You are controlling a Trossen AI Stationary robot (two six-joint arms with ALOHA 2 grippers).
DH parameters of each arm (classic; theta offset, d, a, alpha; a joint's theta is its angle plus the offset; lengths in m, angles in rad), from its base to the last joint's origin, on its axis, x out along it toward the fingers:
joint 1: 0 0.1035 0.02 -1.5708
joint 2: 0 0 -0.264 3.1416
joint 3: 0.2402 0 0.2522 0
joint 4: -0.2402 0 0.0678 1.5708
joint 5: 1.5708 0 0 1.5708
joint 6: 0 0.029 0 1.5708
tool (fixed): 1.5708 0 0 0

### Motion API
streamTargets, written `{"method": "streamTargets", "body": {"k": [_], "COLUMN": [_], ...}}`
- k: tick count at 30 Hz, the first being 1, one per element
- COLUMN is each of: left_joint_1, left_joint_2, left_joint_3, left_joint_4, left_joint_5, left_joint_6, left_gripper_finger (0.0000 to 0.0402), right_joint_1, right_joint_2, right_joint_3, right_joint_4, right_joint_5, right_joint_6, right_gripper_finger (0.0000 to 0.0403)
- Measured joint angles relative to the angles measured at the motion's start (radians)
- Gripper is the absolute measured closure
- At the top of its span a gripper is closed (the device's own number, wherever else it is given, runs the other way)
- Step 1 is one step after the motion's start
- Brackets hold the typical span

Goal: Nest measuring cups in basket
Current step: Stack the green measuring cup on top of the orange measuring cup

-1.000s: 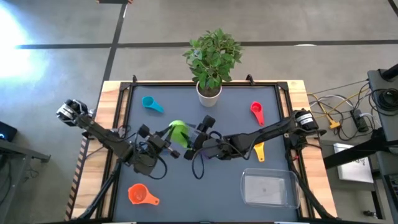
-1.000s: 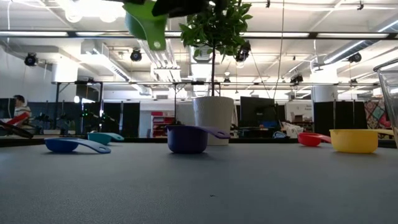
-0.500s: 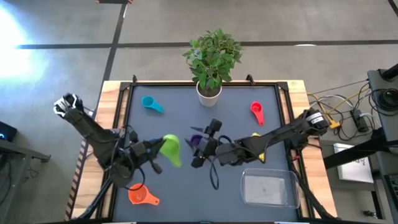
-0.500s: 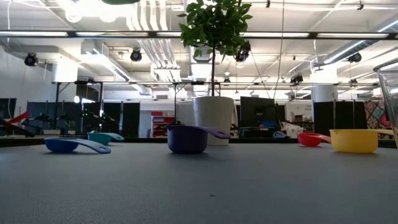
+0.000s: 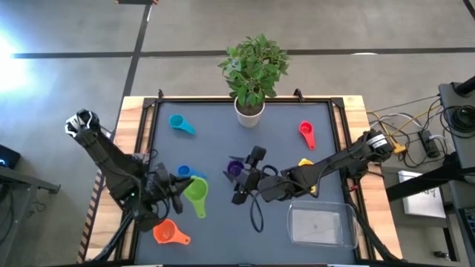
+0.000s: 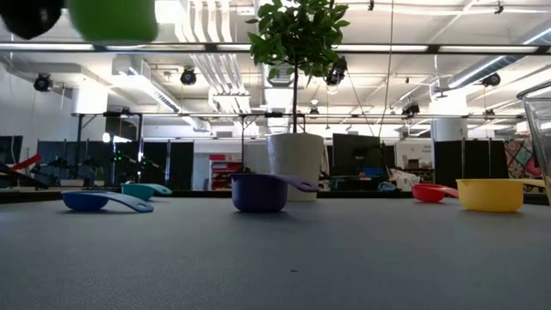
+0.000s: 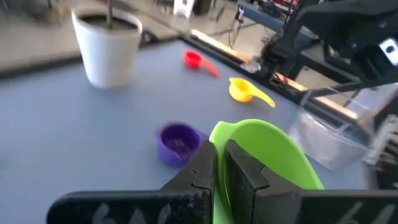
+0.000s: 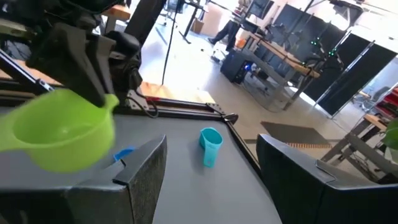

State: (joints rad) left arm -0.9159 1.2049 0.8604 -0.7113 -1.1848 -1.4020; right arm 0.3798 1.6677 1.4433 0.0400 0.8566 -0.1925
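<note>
Left wrist view: left tool (image 7: 219, 165) has its fingers (image 7: 200, 171) pinched tight on the rim of the green cup (image 7: 264, 155). High view puts that left tool (image 5: 177, 187) over the front-left part of the tabletop (image 5: 223, 141), green cup (image 5: 196, 195) held off the surface; low view confirms it, green cup (image 6: 113, 17) hanging high above the tabletop (image 6: 275, 258). Just beside the held cup, toward the back, sits the blue cup (image 5: 183, 173); orange cup (image 5: 168, 233) lies near the front-left corner, teal cup (image 5: 179, 123) toward back left. Right tool (image 5: 239, 185) sits mid-tabletop, fingers spread wide and holding nothing; right wrist view shows its two fingers (image 8: 143, 168) well apart, with the green cup (image 8: 59, 127) and teal cup (image 8: 209, 142) beyond. Purple cup (image 5: 234, 169) shows between the right tool's open fingers, below them. Yellow cup (image 5: 307, 165) is partly hidden by the right arm; red cup (image 5: 306, 133) lies toward back right. Basket (image 5: 320, 224) sits at front right with no cups in it. Potted plant (image 5: 252, 70) stands at the back edge, centre. Low view has blue (image 6: 95, 201), teal (image 6: 142, 189), purple (image 6: 260, 191), red (image 6: 430, 192) and yellow (image 6: 491, 194) cups all resting on the surface.
</note>
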Motion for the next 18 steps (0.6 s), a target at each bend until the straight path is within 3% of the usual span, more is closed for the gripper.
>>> {"method": "streamTargets", "body": {"k": [6, 14, 18], "left_joint_1": [-0.150, -0.292, -0.340], "left_joint_2": [0.002, 0.058, 0.102], "left_joint_3": [0.000, 0.000, 0.000], "left_joint_4": [-0.093, -0.110, -0.108], "left_joint_5": [0.027, 0.086, 0.187], "left_joint_6": [-0.330, -0.609, -0.704], "left_gripper_finger": [0.0400, 0.0400, 0.0400], "right_joint_1": [0.000, -0.001, 0.000], "right_joint_2": [-0.001, -0.005, -0.005], "right_joint_3": [-0.007, -0.018, -0.023], "right_joint_4": [-0.006, -0.007, -0.007], "right_joint_5": [0.000, 0.000, 0.000], "right_joint_6": [-0.001, 0.000, 0.013], "right_gripper_finger": [0.0165, 0.0165, 0.0165]}}
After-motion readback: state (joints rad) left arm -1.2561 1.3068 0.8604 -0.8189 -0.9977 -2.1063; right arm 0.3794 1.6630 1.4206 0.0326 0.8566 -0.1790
